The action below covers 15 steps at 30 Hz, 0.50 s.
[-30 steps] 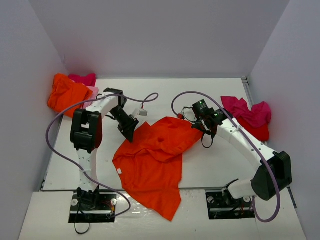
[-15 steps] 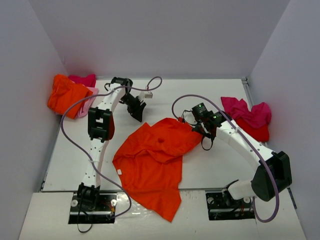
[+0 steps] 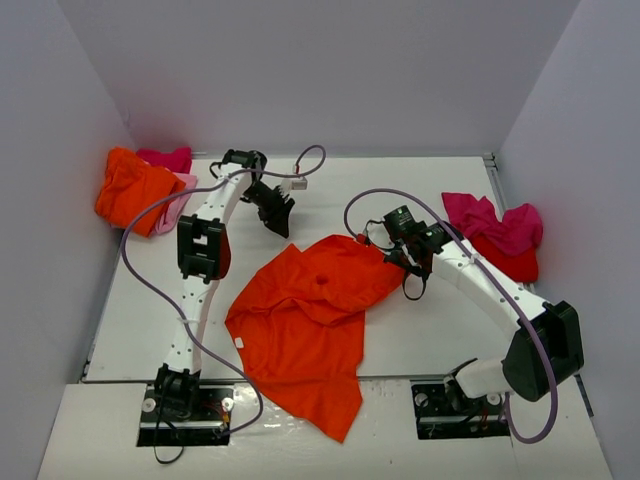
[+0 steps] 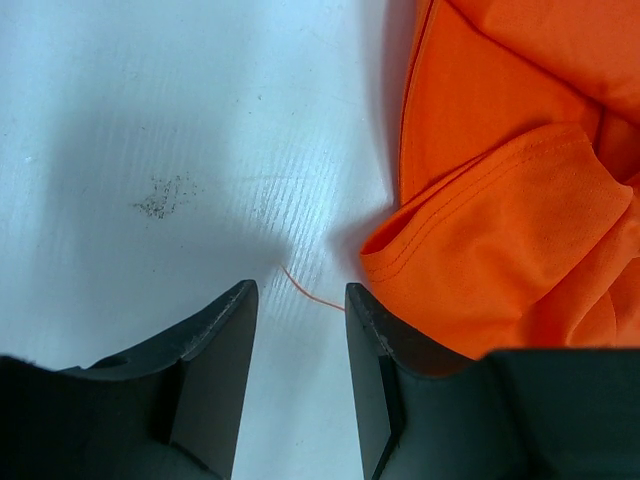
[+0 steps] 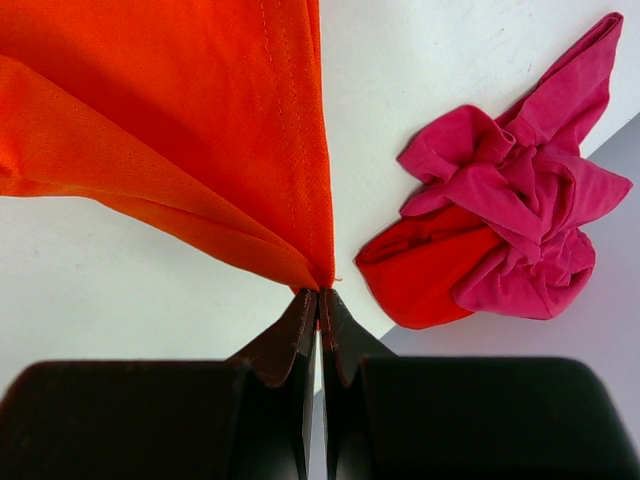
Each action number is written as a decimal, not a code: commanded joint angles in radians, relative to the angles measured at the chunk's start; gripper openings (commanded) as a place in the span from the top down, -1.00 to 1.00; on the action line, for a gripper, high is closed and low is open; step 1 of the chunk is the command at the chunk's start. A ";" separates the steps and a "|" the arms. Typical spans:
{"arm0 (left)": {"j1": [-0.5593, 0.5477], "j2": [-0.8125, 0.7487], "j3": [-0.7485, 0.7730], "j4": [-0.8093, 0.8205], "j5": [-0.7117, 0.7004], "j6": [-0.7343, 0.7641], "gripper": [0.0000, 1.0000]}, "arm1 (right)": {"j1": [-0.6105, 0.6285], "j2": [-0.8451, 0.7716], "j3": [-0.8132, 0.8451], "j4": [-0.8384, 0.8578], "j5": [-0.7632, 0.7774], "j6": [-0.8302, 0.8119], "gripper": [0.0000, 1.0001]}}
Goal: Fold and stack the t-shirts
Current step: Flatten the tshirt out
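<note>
Right end effector (image 5: 318,295) pinches edge of shirt (image 3: 300,320), anchoring it for spreading. Left end effector (image 4: 300,292) parted, empty, over table (image 4: 150,100) just beside shirt's hemmed flap, probably sleeve: second hold needed.

You have a bright orange t-shirt (image 3: 305,330) rumpled at centre, hem spilling toward 6 o'clock. At 10 o'clock bunch an orange shirt (image 3: 130,190), a magenta shirt (image 3: 165,158) and a pale pink shirt (image 3: 183,195). At 3 o'clock a crumpled pink shirt (image 3: 495,225) overlaps a red shirt (image 3: 515,265).

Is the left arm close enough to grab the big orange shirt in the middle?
Probably yes. The left claw is open and empty over the table, and the orange shirt has its folded edge right beside one finger, with nothing blocking. The right claw pinches another corner.
</note>
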 commanded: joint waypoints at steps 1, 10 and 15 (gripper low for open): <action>-0.023 -0.046 -0.013 -0.328 0.058 0.057 0.26 | 0.000 -0.007 0.004 0.003 0.027 0.004 1.00; -0.066 -0.074 -0.161 -0.327 0.059 0.106 0.26 | -0.001 -0.017 -0.025 0.011 0.021 0.006 1.00; -0.084 -0.078 -0.211 -0.327 0.059 0.116 0.27 | -0.002 -0.013 -0.034 0.020 0.007 0.009 1.00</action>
